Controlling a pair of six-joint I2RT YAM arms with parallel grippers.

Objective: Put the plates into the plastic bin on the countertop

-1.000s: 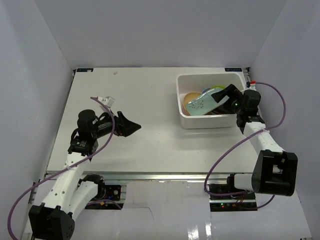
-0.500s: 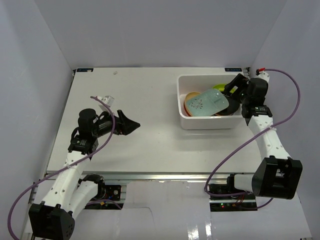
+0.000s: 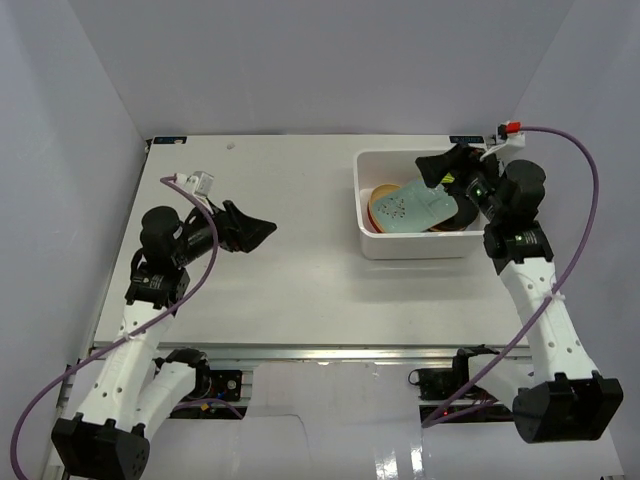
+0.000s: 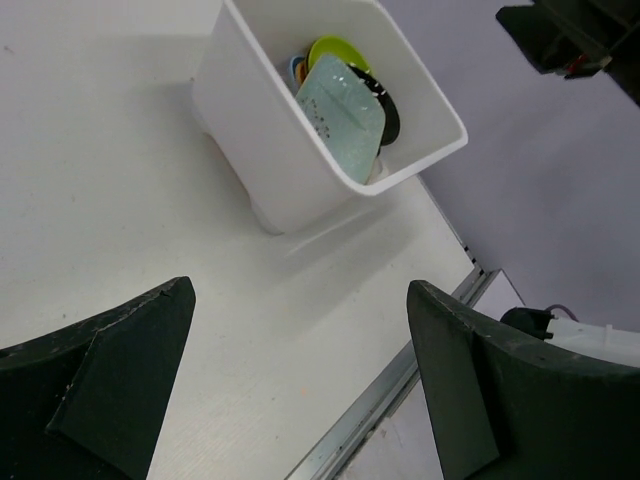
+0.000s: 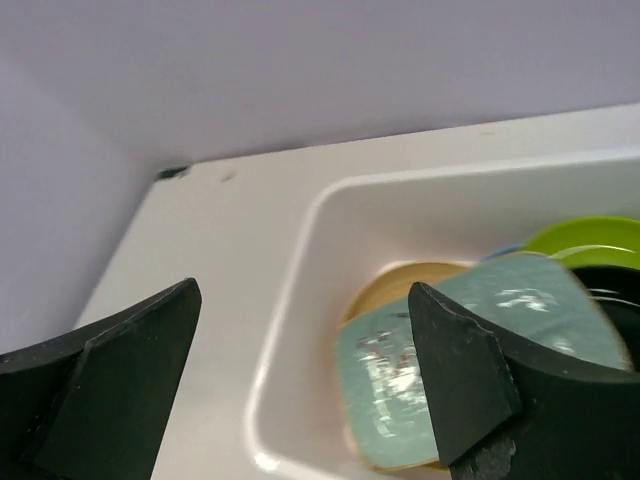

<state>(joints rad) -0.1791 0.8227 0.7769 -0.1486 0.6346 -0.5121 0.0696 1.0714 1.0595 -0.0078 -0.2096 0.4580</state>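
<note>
On the left, the left gripper [image 3: 252, 232] hangs above the near-left part of the large flat white countertop [image 3: 300, 190] with its dark fingers spread wide and nothing between them. It points across toward the tub, and I'd guess it is rising and drawing back because nothing on its side needs lifting. In the overhead view I can see no plate lying loose on the countertop. Further right, the white rectangular plastic bin [image 3: 412, 245] sits by the far right corner of the table, and that is where the plates are. A mint-green rounded-rectangular dotted plate [image 3: 412, 207] lies on top at a slant, its left end over the tan round plate [image 5: 392, 285] and an orange woven-look plate [image 3: 373, 208]. Its right end is propped on the black round plate [image 4: 389, 112]. It probably tilts like that because the bin is too narrow for the pile to lie flat. A lime green round plate [image 4: 336, 50] peeks out behind it against the far wall of the bin. At the right, the right gripper [image 3: 438, 165] hovers over the bin's far right rim, fingers parted and empty, well above the dishes. It looks as though it has let go and has nothing more to carry, so the job seems nearly or wholly done, though I cannot count every plate in the pile.
</note>
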